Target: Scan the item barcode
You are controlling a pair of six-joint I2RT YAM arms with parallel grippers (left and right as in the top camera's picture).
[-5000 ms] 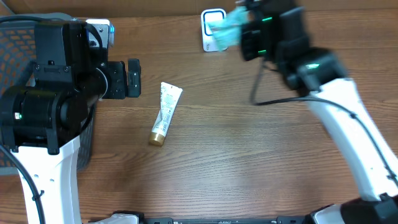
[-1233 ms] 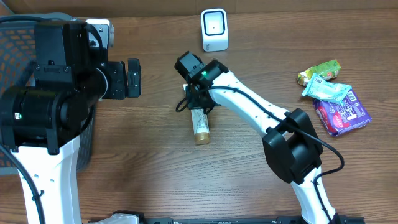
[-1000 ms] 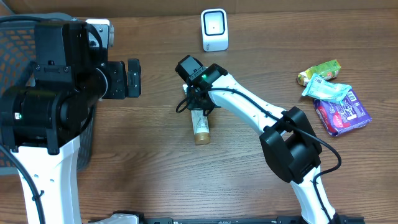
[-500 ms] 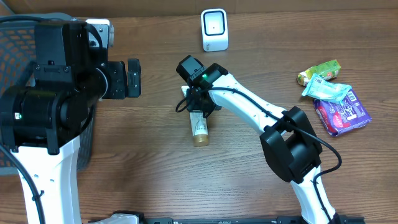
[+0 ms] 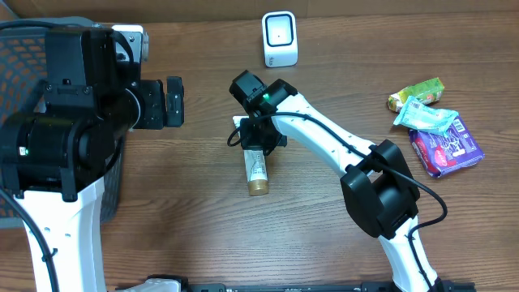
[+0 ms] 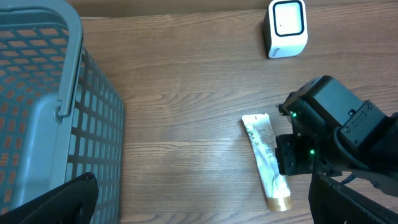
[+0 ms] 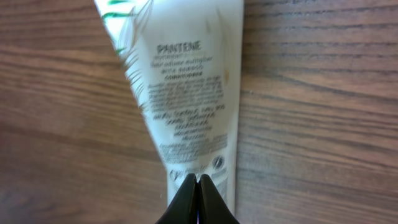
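Wooden tabletop [image 5: 324, 243], tube [image 7: 186, 81] beneath closed right end effector [image 7: 198, 182]

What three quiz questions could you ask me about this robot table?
1. True or false: the white tube is standing upright.
2. What colour is the tube's cap? A gold, B blue, C red.
3. Fill in the gap: the fingers of the right gripper are ___ (open or shut).

Key: 1 false, it lies flat. 2 A. 3 shut.
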